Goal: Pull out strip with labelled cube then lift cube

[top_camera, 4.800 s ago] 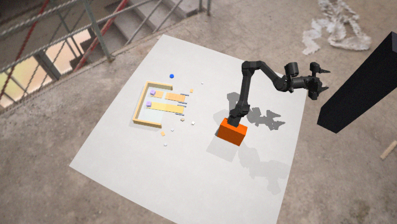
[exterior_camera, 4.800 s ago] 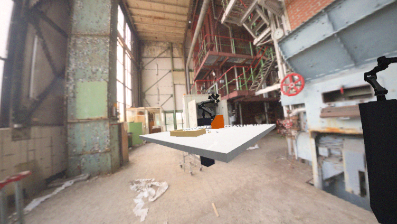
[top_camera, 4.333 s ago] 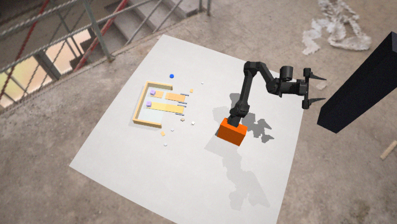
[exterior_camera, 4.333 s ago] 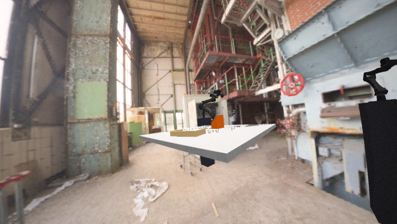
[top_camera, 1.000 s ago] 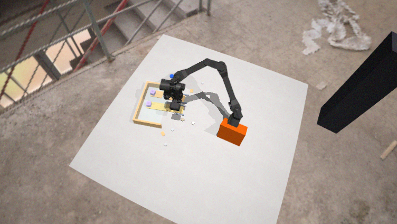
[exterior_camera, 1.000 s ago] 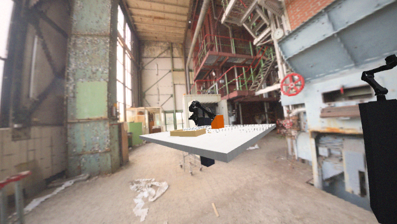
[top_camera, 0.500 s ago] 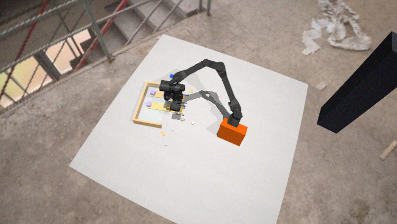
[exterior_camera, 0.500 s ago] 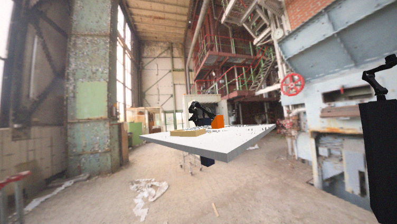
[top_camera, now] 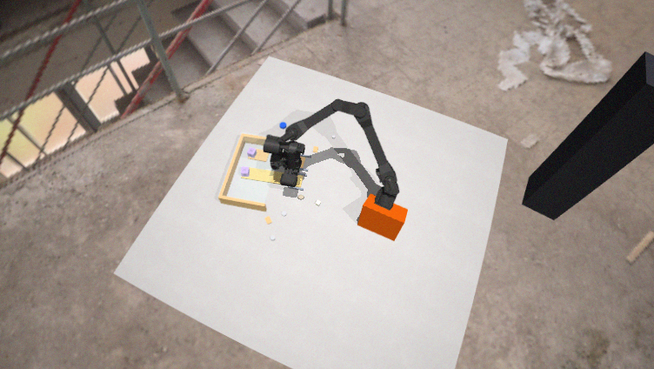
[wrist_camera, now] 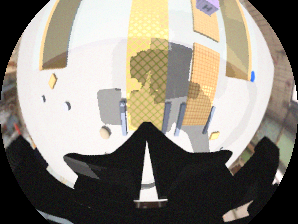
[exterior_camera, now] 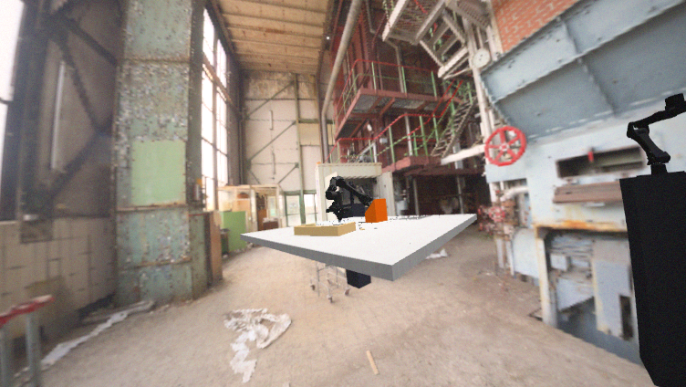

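Note:
A yellow strip [top_camera: 262, 176] [wrist_camera: 148, 30] runs in one piece out of the wooden frame [top_camera: 230, 167] [exterior_camera: 331, 230], with a lilac cube [top_camera: 244, 171] on its far end. Beside it an orange strip is split by a gap into a far piece [top_camera: 261, 156] [wrist_camera: 205, 26] and a near piece [wrist_camera: 202, 65]. A lilac cube [top_camera: 251, 151] [wrist_camera: 207, 6] marked H sits on the far piece. My gripper [top_camera: 288, 167] [wrist_camera: 147, 124] is shut and empty. It points down above the near part of the yellow strip; its exact height is unclear. The arm hides parts of both strips in the top view.
Slim blue-grey posts [wrist_camera: 123, 117] [wrist_camera: 210, 120] flank the near ends of the strips. A blue disc [top_camera: 283, 124] [wrist_camera: 253, 76] lies outside the frame. Small orange chips [top_camera: 268, 220] [wrist_camera: 52, 81] and pale bits [top_camera: 317, 202] are scattered around. The orange block [top_camera: 382, 219] [exterior_camera: 377, 211] stands at the arm's base.

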`<state>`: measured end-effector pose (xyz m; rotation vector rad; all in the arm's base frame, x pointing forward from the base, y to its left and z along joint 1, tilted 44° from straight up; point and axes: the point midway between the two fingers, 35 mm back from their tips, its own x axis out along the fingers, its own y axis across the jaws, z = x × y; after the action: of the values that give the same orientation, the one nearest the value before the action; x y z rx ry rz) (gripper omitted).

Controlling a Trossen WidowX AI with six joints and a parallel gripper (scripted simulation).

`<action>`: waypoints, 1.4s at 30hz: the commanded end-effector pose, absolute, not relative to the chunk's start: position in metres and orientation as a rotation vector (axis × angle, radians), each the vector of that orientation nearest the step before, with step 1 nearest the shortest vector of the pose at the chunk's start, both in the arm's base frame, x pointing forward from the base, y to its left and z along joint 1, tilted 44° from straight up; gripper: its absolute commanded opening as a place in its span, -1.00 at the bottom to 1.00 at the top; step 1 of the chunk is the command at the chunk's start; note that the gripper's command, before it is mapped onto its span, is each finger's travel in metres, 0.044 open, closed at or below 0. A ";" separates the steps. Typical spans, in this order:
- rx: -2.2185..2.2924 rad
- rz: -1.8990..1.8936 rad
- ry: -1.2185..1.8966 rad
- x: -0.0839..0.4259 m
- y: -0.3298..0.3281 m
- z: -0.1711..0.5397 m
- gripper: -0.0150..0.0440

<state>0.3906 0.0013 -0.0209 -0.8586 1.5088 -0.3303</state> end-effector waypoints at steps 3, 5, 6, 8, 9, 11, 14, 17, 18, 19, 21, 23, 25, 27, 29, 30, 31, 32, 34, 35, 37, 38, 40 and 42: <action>-0.870 -0.330 1.518 0.389 -0.007 -0.031 -0.49; -0.870 -0.330 1.518 0.389 -0.010 -0.033 -0.49; -0.870 -0.330 1.518 0.389 -0.011 -0.034 -0.49; -0.871 -0.331 1.518 0.389 -0.013 -0.036 -0.49; -0.871 -0.331 1.518 0.389 -0.014 -0.037 -0.49; -0.871 -0.331 1.518 0.389 -0.017 -0.040 -0.49; -0.871 -0.332 1.518 0.388 -0.020 -0.043 -0.49; -0.872 -0.332 1.518 0.388 -0.024 -0.046 -0.49; -0.872 -0.332 1.518 0.388 -0.025 -0.046 -0.49; -0.872 -0.332 1.518 0.388 -0.025 -0.047 -0.49; -0.872 -0.332 1.518 0.388 -0.025 -0.047 -0.49; -0.872 -0.332 1.518 0.388 -0.025 -0.047 -0.49; -0.872 -0.332 1.518 0.388 -0.025 -0.047 -0.49; -0.872 -0.332 1.518 0.388 -0.025 -0.047 -0.49; -0.872 -0.332 1.518 0.388 -0.025 -0.047 -0.49; -0.872 -0.332 1.518 0.388 -0.025 -0.047 -0.49; -0.872 -0.332 1.518 0.388 -0.025 -0.047 -0.49; -0.872 -0.332 1.518 0.388 -0.025 -0.047 -0.49; -0.872 -0.332 1.518 0.388 -0.025 -0.047 -0.49; -0.872 -0.332 1.518 0.388 -0.025 -0.047 -0.49; -0.872 -0.332 1.518 0.388 -0.025 -0.047 -0.49; -0.872 -0.332 1.518 0.388 -0.025 -0.047 -0.49; -0.872 -0.333 1.518 0.388 -0.025 -0.047 -0.49; -0.872 -0.333 1.518 0.388 -0.026 -0.047 -0.49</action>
<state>0.3878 -0.0244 -0.0466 -0.8628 1.5173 -0.3323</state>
